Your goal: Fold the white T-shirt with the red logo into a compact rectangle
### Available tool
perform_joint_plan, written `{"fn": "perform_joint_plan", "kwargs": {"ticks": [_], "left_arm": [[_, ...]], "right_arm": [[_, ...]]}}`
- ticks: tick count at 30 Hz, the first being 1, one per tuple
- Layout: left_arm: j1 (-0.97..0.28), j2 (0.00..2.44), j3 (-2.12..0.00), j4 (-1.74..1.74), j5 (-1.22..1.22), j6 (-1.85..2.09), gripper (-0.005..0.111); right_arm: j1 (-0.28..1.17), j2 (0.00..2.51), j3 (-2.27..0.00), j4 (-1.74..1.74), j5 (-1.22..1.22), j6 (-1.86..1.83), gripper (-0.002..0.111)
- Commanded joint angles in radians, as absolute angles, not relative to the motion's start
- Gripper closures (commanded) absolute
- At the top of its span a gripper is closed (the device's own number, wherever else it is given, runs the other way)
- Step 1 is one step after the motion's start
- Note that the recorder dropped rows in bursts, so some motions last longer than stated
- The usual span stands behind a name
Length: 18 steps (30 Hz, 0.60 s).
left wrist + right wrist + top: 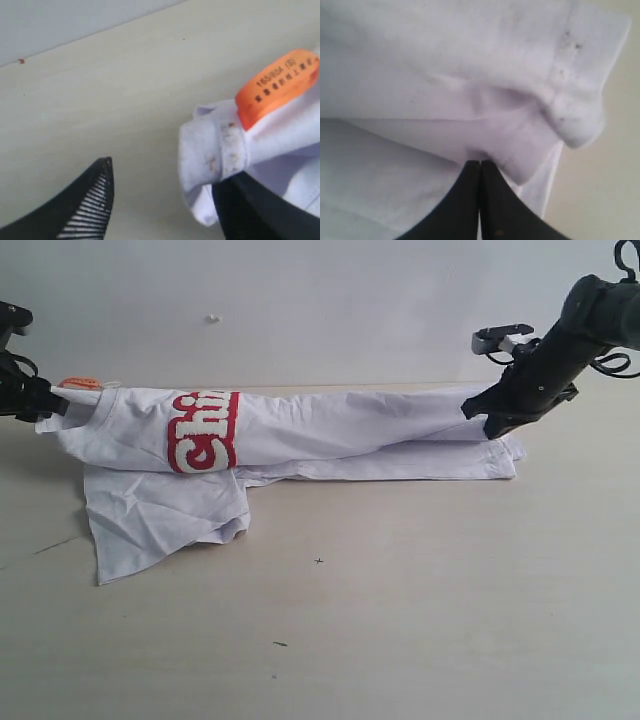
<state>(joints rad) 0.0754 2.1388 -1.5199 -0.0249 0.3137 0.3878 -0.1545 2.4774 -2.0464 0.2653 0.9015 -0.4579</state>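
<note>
The white T-shirt (300,430) lies stretched sideways across the table, folded lengthwise, with one sleeve (160,515) spread toward the front. Part of the red logo (203,432) shows on the upper fold. My left gripper (48,400) is at the collar end and stands open. In the left wrist view the ribbed collar (215,150) and orange neck tag (277,85) rest against one finger (260,210), while the other finger (92,205) stands apart over bare table. My right gripper (490,420) is shut on the hem end, its tips (480,165) pinching white cloth (445,75).
The pale wooden table (420,590) runs wide in front of the shirt. A light wall (300,300) stands close behind it. A few small dark specks (279,644) lie on the tabletop near the front.
</note>
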Motion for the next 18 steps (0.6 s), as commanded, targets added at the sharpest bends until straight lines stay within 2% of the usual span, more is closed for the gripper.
{"fn": "perform_joint_plan", "kwargs": {"ticks": [1, 7, 15, 18], "left_arm": [[0.07, 2.131, -1.526, -0.033, 0.295, 0.389, 0.05], [0.07, 2.131, -1.526, -0.033, 0.317, 0.389, 0.05], [0.07, 2.129, -1.526, -0.033, 0.329, 0.389, 0.05], [0.07, 2.119, -1.526, -0.033, 0.37, 0.389, 0.059]], "right_arm": [[-0.144, 2.485, -2.049, 0.227, 0.858, -0.424, 0.108], [-0.144, 2.54, -2.049, 0.127, 0.843, -0.336, 0.108], [-0.144, 2.546, -2.049, 0.164, 0.888, -0.336, 0.108], [-0.144, 2.542, -2.049, 0.164, 0.948, -0.366, 0.108]]}}
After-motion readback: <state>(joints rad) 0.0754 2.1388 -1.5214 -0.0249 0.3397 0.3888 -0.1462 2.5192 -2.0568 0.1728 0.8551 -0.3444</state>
